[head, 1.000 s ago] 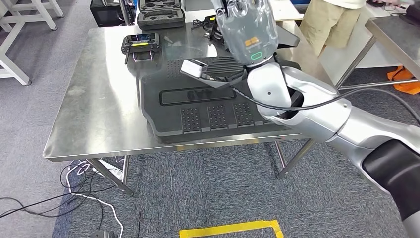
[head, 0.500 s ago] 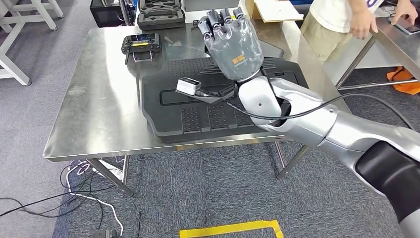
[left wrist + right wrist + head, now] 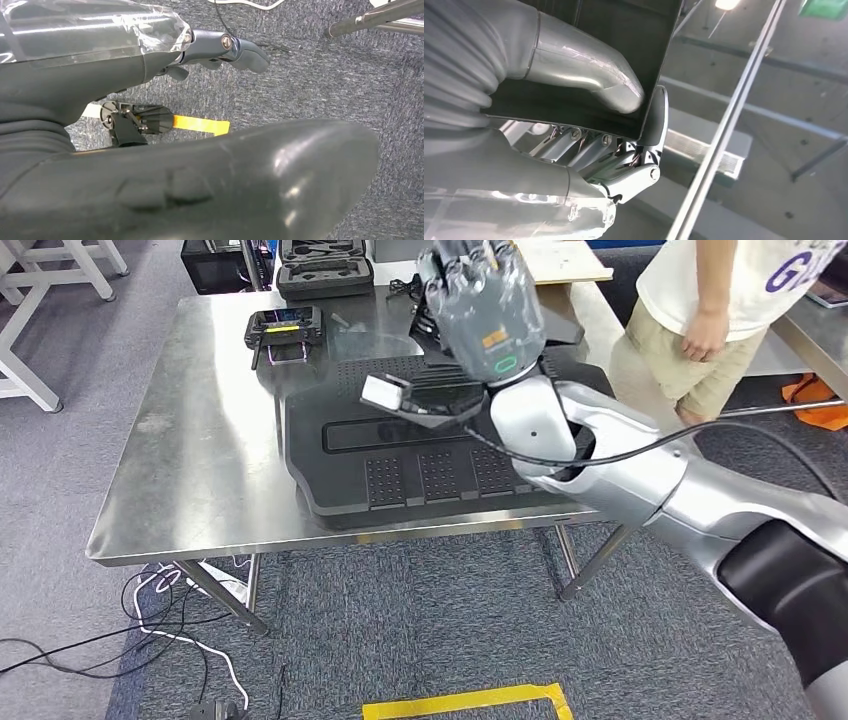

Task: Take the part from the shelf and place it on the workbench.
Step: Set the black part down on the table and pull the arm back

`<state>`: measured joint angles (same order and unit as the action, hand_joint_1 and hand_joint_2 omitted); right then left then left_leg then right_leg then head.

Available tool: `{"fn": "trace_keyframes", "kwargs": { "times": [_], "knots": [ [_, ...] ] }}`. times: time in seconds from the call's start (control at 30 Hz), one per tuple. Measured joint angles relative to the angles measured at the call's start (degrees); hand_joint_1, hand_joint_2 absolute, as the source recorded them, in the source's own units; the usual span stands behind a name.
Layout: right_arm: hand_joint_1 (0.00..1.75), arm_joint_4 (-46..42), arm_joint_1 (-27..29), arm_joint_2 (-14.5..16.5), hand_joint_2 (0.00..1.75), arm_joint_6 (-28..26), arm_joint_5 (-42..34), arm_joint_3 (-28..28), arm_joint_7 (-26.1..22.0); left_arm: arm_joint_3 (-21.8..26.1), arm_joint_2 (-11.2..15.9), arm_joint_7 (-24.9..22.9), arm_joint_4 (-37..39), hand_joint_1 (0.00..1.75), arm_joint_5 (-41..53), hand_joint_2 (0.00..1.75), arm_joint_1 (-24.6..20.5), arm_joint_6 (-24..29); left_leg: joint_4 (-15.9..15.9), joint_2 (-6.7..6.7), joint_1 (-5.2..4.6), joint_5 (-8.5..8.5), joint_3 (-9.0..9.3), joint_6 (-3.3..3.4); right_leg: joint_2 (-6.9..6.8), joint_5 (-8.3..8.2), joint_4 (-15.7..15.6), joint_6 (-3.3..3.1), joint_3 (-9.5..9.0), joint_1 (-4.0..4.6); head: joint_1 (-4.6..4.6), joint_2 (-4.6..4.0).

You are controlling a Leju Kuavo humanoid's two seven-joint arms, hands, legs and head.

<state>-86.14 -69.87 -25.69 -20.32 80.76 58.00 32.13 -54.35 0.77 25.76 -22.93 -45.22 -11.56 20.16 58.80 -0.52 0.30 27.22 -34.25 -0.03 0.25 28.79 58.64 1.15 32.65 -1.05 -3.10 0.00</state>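
Observation:
My right hand [image 3: 485, 310] is raised above the steel workbench [image 3: 200, 440], back toward the camera. It grips a flat black part [image 3: 562, 328] whose edge sticks out beside the hand. In the right wrist view the thumb [image 3: 589, 65] presses on the black part [image 3: 624, 30], and the other fingers [image 3: 624, 175] lie behind it. A large black moulded panel [image 3: 400, 465] lies flat on the workbench under the hand. My left hand [image 3: 150, 60] hangs over the carpet, fingers [image 3: 235, 47] stretched out, holding nothing.
A handheld controller [image 3: 285, 328] and black cases [image 3: 325, 270] sit at the bench's far side, with a cardboard box [image 3: 560, 260]. A person [image 3: 720, 310] stands close at the right, beside a second steel table [image 3: 800, 310]. Cables [image 3: 160, 620] and yellow tape [image 3: 465, 705] lie on the floor.
My right hand dipped toward the panel with the part, then rose again and moved slightly right. The person stepped closer along the bench's right side.

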Motion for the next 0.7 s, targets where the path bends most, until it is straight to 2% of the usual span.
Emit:
{"fn": "trace_keyframes", "kwargs": {
  "times": [0.2, 0.37, 0.7],
  "knots": [
    [1.75, 0.00, -2.16, 0.33, 1.75, 1.07, 0.00, -2.08, -0.55, -0.03, -0.12, 0.24, -0.01, 0.00, -0.21, 0.00, 0.01, -0.29, -0.01, 0.00, 0.00, 0.00, 0.00, 0.00, 0.00, 0.00, 0.00, 0.00, 0.00, 0.01, -0.01, 0.00],
    [1.75, 0.01, -4.19, 0.67, 1.75, 4.48, 0.00, -1.88, -0.75, -0.08, -0.34, 0.27, -0.01, 0.00, -0.16, 0.00, 0.01, -0.68, -0.02, 0.00, 0.00, 0.00, 0.00, 0.00, -0.01, 0.00, 0.00, 0.00, -0.01, 0.01, -0.01, 0.00],
    [1.75, 0.38, -5.34, 1.59, 1.75, 5.56, 0.00, -0.88, -0.71, -0.08, -0.46, 0.44, 0.00, 0.00, -0.07, 0.00, 0.01, -0.95, -0.01, 0.00, 0.01, 0.00, -0.01, 0.00, -0.01, 0.00, 0.00, 0.00, 0.00, 0.01, 0.00, 0.00]
  ]
}}
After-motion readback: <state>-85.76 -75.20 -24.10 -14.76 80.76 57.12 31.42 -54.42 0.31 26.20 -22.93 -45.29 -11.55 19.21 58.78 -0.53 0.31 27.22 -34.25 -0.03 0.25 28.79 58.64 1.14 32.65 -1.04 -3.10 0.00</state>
